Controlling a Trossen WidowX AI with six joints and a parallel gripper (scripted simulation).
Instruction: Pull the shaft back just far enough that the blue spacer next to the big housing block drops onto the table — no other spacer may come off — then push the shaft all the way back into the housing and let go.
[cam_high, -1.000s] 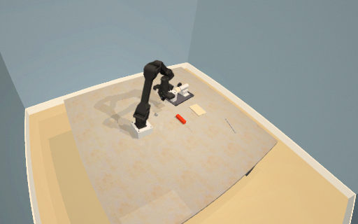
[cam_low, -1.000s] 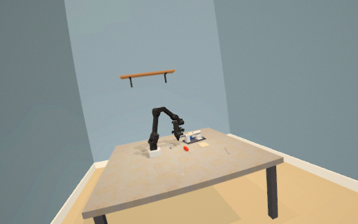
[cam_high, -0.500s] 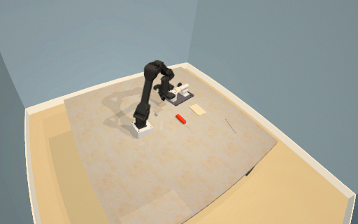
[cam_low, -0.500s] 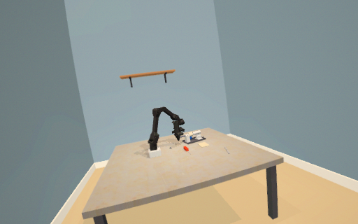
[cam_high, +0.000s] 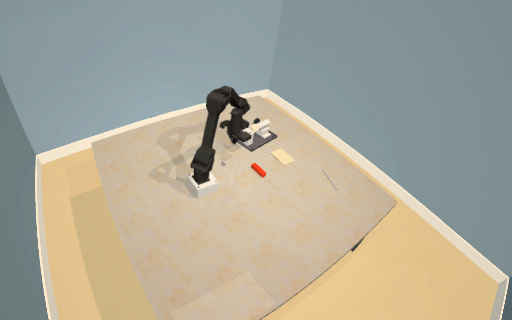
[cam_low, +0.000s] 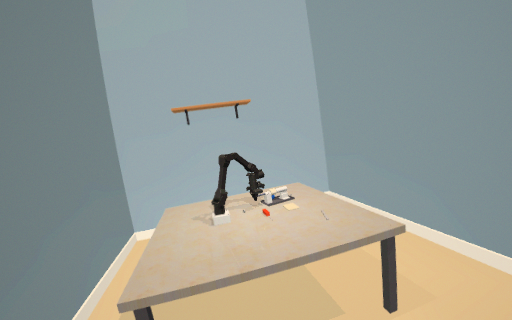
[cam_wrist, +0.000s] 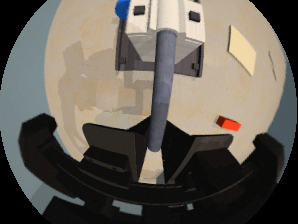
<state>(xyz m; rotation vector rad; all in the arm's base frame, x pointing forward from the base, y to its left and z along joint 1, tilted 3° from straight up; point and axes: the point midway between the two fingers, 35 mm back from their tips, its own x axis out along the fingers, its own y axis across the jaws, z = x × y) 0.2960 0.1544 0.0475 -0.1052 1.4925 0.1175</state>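
Note:
My gripper (cam_high: 234, 140) (cam_low: 255, 197) (cam_wrist: 155, 119) is shut on the grey shaft (cam_wrist: 162, 85), near its free end. The shaft runs from the fingers into the near white block (cam_wrist: 142, 36) (cam_low: 268, 198) on the dark base plate (cam_high: 253, 146) (cam_low: 281, 201) (cam_wrist: 136, 66). A second white block (cam_high: 263, 131) (cam_low: 284, 193) stands at the far end of the plate. A blue spacer (cam_low: 273, 197) (cam_wrist: 121, 9) shows past the near block, sticking out on its left side in the wrist view. Whether it still touches the shaft is hidden. Other spacers cannot be made out.
A red-handled screwdriver (cam_high: 258, 170) (cam_low: 266, 212) (cam_wrist: 230, 123) and a pale yellow pad (cam_high: 282, 157) (cam_low: 291, 206) (cam_wrist: 242, 50) lie beside the fixture. A thin rod (cam_high: 330, 180) (cam_low: 324, 215) lies farther right. A small grey piece (cam_high: 223, 163) (cam_low: 244, 211) lies near the arm's base.

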